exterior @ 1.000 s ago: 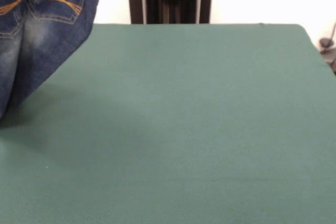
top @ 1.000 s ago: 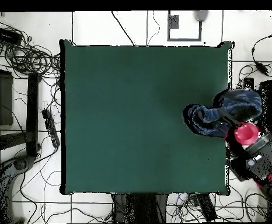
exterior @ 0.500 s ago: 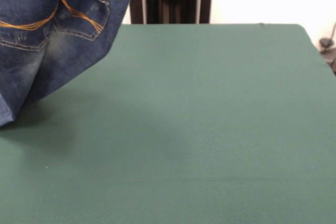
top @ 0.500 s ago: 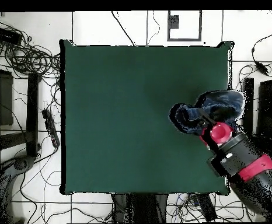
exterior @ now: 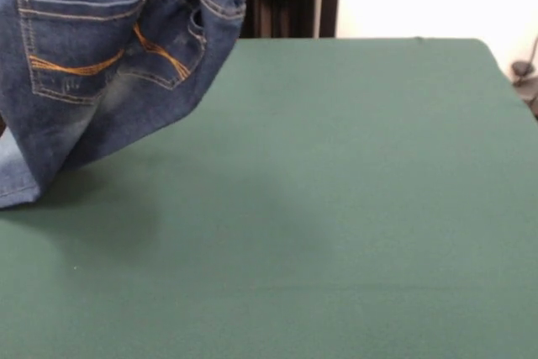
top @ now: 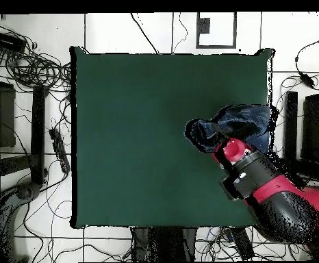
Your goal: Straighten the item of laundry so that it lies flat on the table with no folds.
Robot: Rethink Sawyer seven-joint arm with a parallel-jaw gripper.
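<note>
Jeans (exterior: 101, 65) farther over table (exterior: 336, 208)

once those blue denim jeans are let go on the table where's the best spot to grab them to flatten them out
Probably the pale hem of the blue denim jeans, at the bottom of the hanging leg. It is the lowest free end and hangs low over the dark green felt table. Coming from the open table side, a pull away from the waist should draw the leg flat.

jeans (exterior: 109, 56) hanging at upper left — hem touching green table (exterior: 336, 208)
</note>
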